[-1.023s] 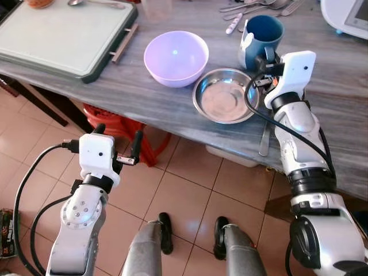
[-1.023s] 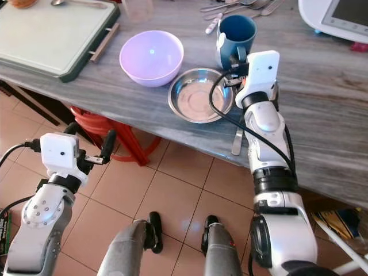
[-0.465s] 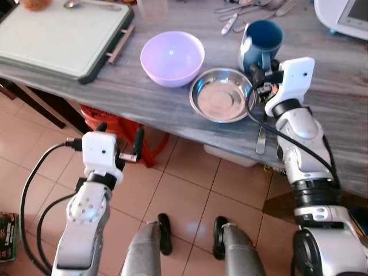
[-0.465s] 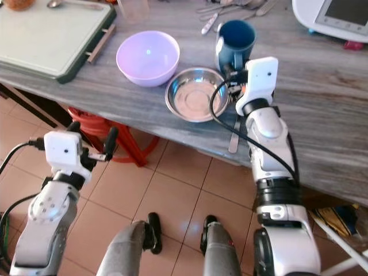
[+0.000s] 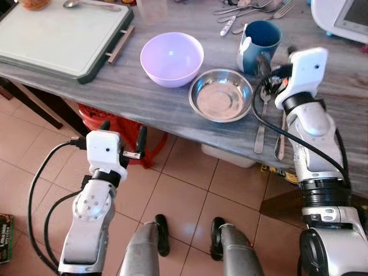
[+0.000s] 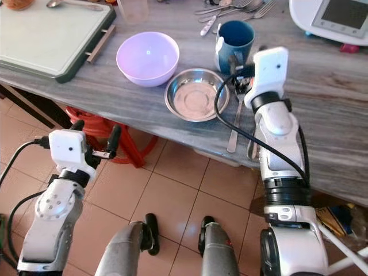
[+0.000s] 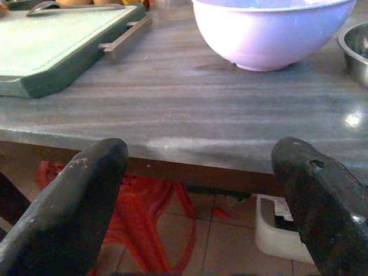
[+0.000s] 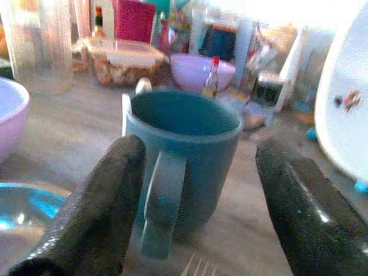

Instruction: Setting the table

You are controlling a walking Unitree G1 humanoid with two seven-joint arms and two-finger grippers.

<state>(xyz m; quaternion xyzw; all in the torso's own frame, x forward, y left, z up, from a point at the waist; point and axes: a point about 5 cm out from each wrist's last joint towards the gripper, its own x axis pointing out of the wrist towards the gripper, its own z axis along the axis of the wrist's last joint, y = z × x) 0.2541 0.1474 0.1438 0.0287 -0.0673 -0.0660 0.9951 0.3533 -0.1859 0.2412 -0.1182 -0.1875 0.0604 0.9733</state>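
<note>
A blue mug (image 5: 260, 40) stands on the grey wooden table (image 5: 149, 98), its handle turned toward me. My right gripper (image 5: 275, 58) hovers open just in front of it, the handle (image 8: 164, 195) lying between its fingers (image 8: 98, 207) without touching them. A steel bowl (image 5: 221, 99) sits left of the mug, and a lilac bowl (image 5: 172, 57) further left. A fork (image 5: 260, 123) and another utensil (image 5: 280, 135) lie near the front edge beside my right forearm. My left gripper (image 5: 122, 129) is open and empty, in front of the table's front edge, facing the lilac bowl (image 7: 270, 31).
A green-rimmed cutting board (image 5: 63, 34) lies at the far left. Several loose pieces of cutlery (image 5: 253, 8) lie behind the mug, and a white appliance (image 5: 345, 17) fills the back right corner. A red stool (image 5: 109, 121) stands under the table above the tiled floor.
My right gripper has shifted a little to the right in front of the mug, and a second utensil now shows beside the forearm. The left gripper has stayed in front of the table's edge.
</note>
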